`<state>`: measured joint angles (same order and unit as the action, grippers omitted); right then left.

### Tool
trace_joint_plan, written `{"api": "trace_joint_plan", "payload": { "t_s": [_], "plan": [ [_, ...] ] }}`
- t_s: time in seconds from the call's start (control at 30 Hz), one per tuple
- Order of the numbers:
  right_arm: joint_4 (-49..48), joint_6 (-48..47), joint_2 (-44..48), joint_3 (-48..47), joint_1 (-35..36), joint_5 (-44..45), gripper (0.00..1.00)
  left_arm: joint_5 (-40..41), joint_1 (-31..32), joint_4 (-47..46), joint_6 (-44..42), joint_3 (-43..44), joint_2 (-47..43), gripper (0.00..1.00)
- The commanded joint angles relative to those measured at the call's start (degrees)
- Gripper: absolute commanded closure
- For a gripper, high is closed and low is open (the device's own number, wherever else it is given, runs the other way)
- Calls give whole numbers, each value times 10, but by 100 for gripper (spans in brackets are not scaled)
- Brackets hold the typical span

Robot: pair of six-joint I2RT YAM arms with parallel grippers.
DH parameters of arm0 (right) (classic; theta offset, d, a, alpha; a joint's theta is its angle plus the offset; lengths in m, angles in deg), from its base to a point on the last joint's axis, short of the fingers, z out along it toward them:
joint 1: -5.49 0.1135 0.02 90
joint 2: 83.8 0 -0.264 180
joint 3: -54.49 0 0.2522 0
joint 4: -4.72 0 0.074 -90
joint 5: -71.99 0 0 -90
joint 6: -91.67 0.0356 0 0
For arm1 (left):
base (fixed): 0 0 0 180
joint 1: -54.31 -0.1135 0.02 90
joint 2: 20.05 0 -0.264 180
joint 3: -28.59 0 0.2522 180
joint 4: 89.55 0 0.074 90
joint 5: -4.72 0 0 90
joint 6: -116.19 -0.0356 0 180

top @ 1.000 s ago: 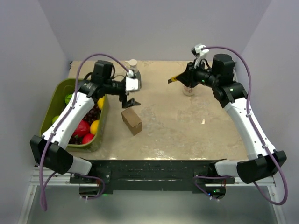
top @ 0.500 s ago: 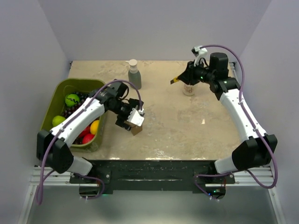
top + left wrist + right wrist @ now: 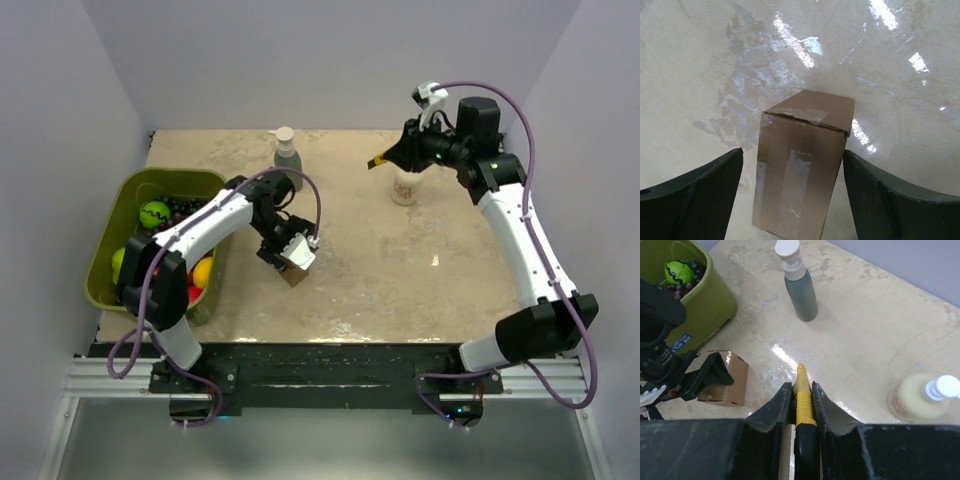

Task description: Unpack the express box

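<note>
— What sits furthest to your left?

— A green plastic bin (image 3: 175,175) on the beige table (image 3: 400,270). It holds a green ball (image 3: 154,214), dark grapes (image 3: 180,205) and a yellow fruit (image 3: 203,272), among other fruit.

— And just right of the bin?

— The express box (image 3: 800,165). It stands on the table near the bin's right wall. It is plain brown cardboard with the flaps down, and clear tape runs over the top seam and down the side facing my wrist camera. My left pincer (image 3: 288,252) is lowered over it, its 2 fingers (image 3: 700,200) apart, 1 on each side of the box. In the wrist view a strip of table shows between 1 finger and the cardboard. The other finger lies right at the box's edge, and I cannot tell whether it touches.

— What is behind that?

— A grey-green pump bottle (image 3: 287,160) with a white pump, upright near the far edge and well apart from the box.

— And on the right?

— My right pincer (image 3: 800,390) is raised over the far right of the table, clamped on a yellow cutter (image 3: 801,375). Its tip sticks out past my fingertips and points left. Near it a cream bottle (image 3: 405,185) with a white cap stands upright.
</note>
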<state>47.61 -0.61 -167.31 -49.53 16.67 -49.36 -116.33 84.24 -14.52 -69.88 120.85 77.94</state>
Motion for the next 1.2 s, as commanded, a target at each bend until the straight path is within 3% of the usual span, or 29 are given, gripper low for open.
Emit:
{"api": "trace_joint_plan", "payload": {
  "t_s": [0.0,0.1,0.3,0.4,0.53,0.67,0.9,0.97,1.0,1.17],
  "plan": [
    [80,-64,-2,-65,-2,10,100,-29,3,11,-14,41,20,20],
    [109,-72,4,-73,-2,29,100,-49,13,14,19,49,34,27],
    [135,-74,10,-70,-9,55,100,-138,16,-23,196,125,101,30],
    [139,-77,9,-60,-12,50,100,-163,16,-31,276,182,157,38],
    [131,-83,6,-53,-19,31,100,-194,15,43,317,278,248,40],
    [120,-58,-11,-49,-31,0,100,-253,12,46,402,348,291,43],
    [91,-52,-29,-34,-42,-49,100,-338,-3,-20,533,342,318,42],
    [88,-47,-34,-33,-42,-49,100,-350,-8,-47,581,339,319,38],
    [87,-45,-36,-33,-43,-49,100,-348,-10,-62,593,330,313,30],
    [69,-30,-42,-22,-44,-47,100,-256,-20,-333,716,183,208,17]
  ]
}}
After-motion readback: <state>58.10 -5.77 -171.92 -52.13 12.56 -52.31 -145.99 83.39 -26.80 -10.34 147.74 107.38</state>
